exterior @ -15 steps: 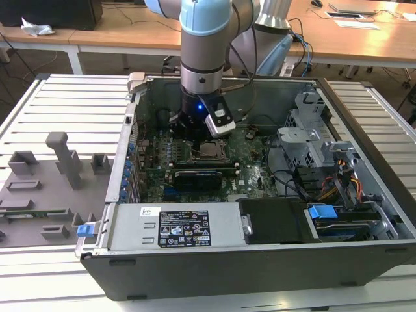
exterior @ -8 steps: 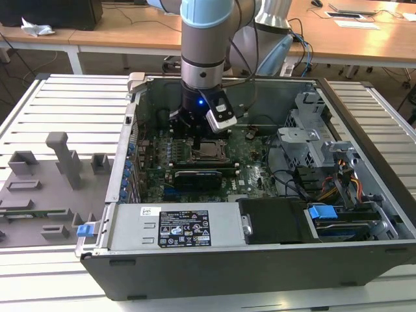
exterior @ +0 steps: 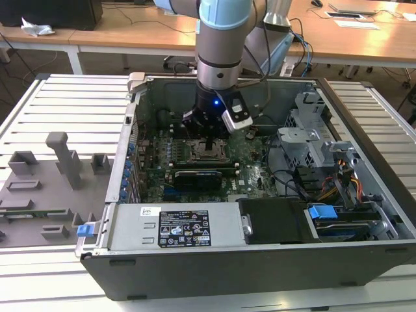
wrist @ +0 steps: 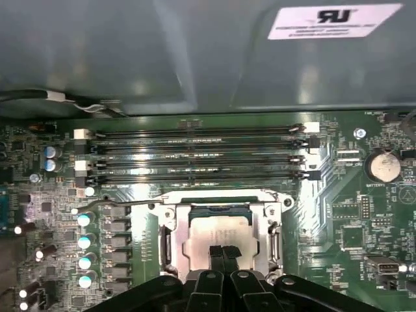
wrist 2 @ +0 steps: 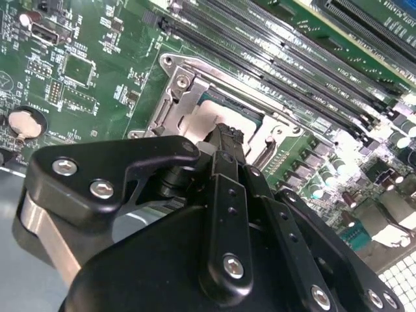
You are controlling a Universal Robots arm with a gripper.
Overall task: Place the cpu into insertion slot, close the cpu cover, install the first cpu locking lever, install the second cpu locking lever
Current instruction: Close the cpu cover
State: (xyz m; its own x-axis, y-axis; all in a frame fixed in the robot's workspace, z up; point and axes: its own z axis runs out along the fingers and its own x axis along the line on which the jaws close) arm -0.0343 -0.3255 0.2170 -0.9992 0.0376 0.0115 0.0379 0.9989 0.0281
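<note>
Black gripper (wrist: pixel 224 252) closest to lens in both wrist views: fingertips (wrist: pixel 218 257) pressed together, nothing pinched, tips over the cpu (wrist: pixel 214 229) edge (contact not resolvable). The cpu sits in the insertion slot (wrist: pixel 214 199); the cpu cover (wrist: pixel 174 218) appears lowered around it, so judged step: closing cover. Wire lever (wrist: pixel 104 205) looks unlatched; working it calls for a narrow, precise push. Exterior view: power supply (exterior: pixel 175 227) at 6 o'clock of the socket, drive cage (exterior: pixel 305 140) at 3. Fingers hide the socket's near side, so cover seating there is unknown.
</note>
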